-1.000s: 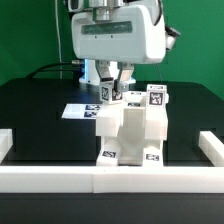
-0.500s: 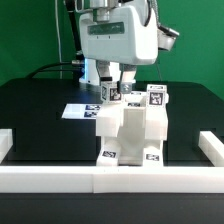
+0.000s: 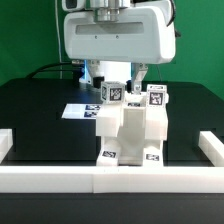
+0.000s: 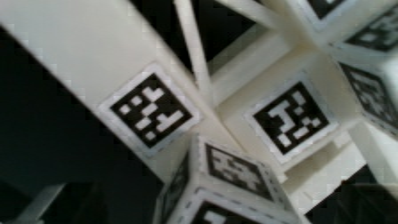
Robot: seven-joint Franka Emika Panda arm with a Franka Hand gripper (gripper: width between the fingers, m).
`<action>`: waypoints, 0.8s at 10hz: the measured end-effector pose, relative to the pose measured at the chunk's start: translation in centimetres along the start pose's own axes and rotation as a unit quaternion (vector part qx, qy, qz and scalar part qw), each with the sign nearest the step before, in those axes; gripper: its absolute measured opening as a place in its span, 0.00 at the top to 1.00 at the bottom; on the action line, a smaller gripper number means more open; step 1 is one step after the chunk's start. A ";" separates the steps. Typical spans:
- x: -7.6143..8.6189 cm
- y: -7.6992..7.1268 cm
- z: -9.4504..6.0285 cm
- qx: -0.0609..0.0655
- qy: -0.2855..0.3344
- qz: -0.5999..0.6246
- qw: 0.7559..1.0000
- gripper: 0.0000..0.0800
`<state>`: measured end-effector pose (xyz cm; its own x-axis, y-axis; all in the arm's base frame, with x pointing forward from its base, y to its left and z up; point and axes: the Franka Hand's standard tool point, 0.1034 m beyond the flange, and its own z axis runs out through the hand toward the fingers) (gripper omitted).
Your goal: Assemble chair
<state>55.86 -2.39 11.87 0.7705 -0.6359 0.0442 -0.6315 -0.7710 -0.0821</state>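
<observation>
Chair [image 3: 130,128] front and centre on the black table [image 3: 35,105], a chunky white block of parts standing upright just behind the long white border wall [image 3: 110,176] that runs across the foreground and turns up at both ends. Black-and-white tags show low on the front of the chair and on the small pieces at the top. Right above the chair hangs the arm's big white head, and the gripper [image 3: 117,82] sits directly over the tagged top piece [image 3: 115,92]; from the exterior view both fingers can be seen below the housing, one on each side of that piece. Jaws are spread wide, nothing pinched between them, no part lifted off the assembly. Behind the chair, toward the exterior view's left, the marker board [image 3: 77,110] lies flat on the table, partly covered from view by the chair. Wrist camera is pressed in very close: white chair faces fill the frame at a slant, one long panel with a tag [image 4: 153,107], another tagged face [image 4: 290,118] beside it, a third tagged block [image 4: 231,172] nearer the lens, dark gaps between them.
</observation>
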 end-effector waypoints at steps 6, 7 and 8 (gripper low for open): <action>0.2 0.3 0.0 0.000 0.000 -0.266 0.964 0.19; 0.2 0.3 0.0 -0.001 0.000 -0.297 0.955 0.19; 0.1 0.3 0.0 -0.001 -0.001 -0.313 0.950 0.19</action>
<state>55.73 -2.65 11.80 0.9952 -0.0535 0.0823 -0.0505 -0.9980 -0.0387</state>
